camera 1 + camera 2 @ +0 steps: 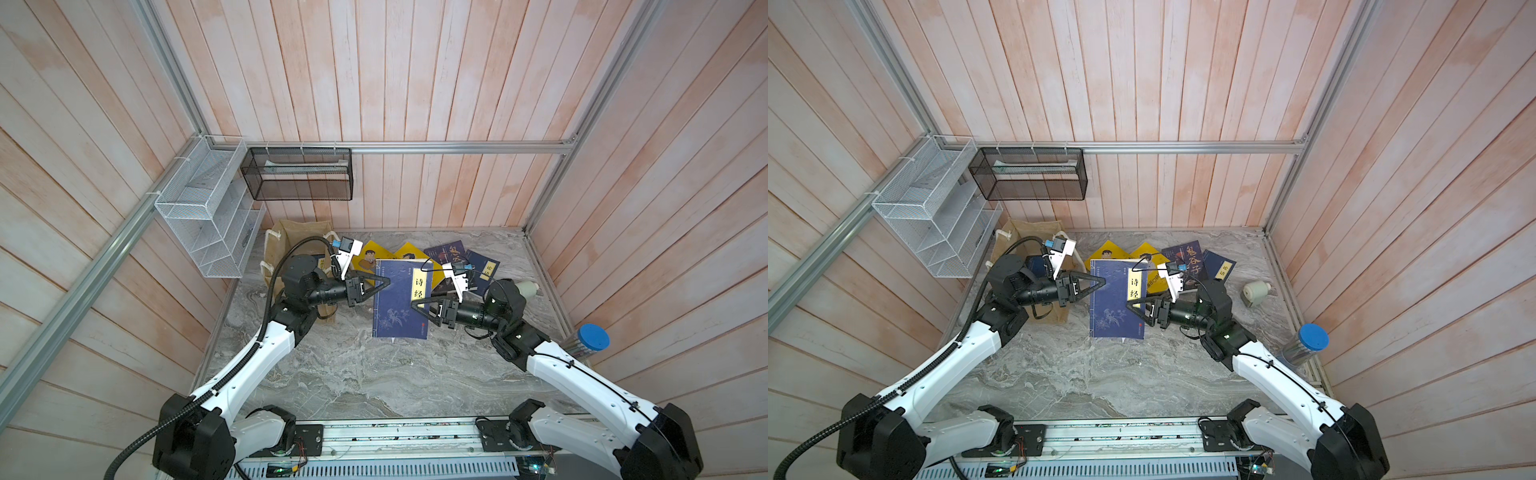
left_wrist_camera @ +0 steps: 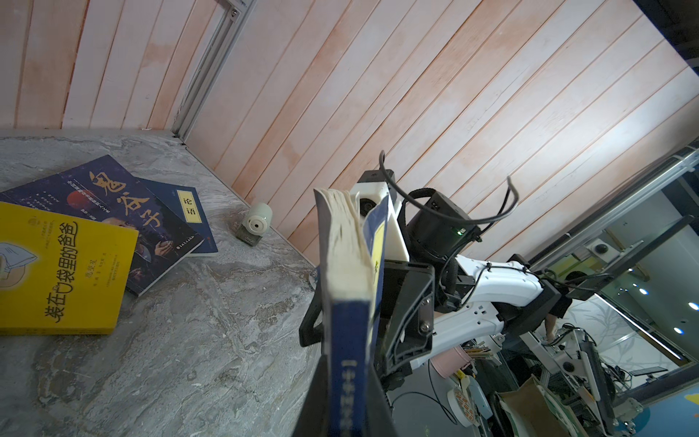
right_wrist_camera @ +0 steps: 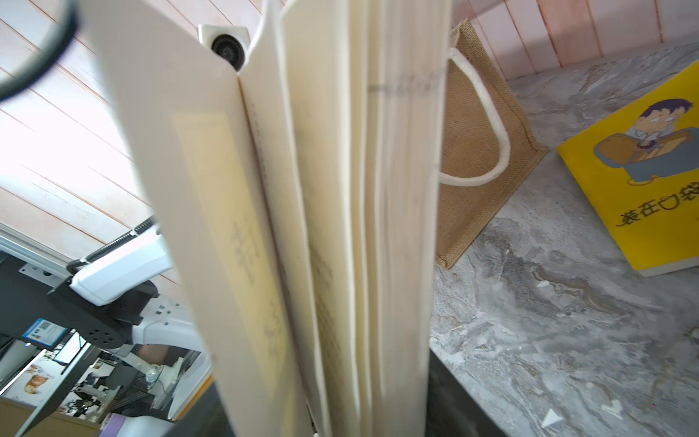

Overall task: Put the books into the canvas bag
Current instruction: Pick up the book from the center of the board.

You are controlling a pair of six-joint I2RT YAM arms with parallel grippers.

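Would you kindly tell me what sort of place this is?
Probably a robot test booth in a lab: plank walls on aluminium framing, a marble-look tabletop, and cluttered equipment beyond.

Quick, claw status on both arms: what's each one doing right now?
Left claw: closed on the navy book, at its spine edge.
Right claw: straddles the same book's page edge; cannot tell whether it grips.

Navy book point(image 1: 397, 307), yellow label, was held aloft upright; yellow books point(image 1: 368, 257) & dark book point(image 1: 444, 253) lay flat behind; burlap bag point(image 1: 303, 235) stood upright, back-left.
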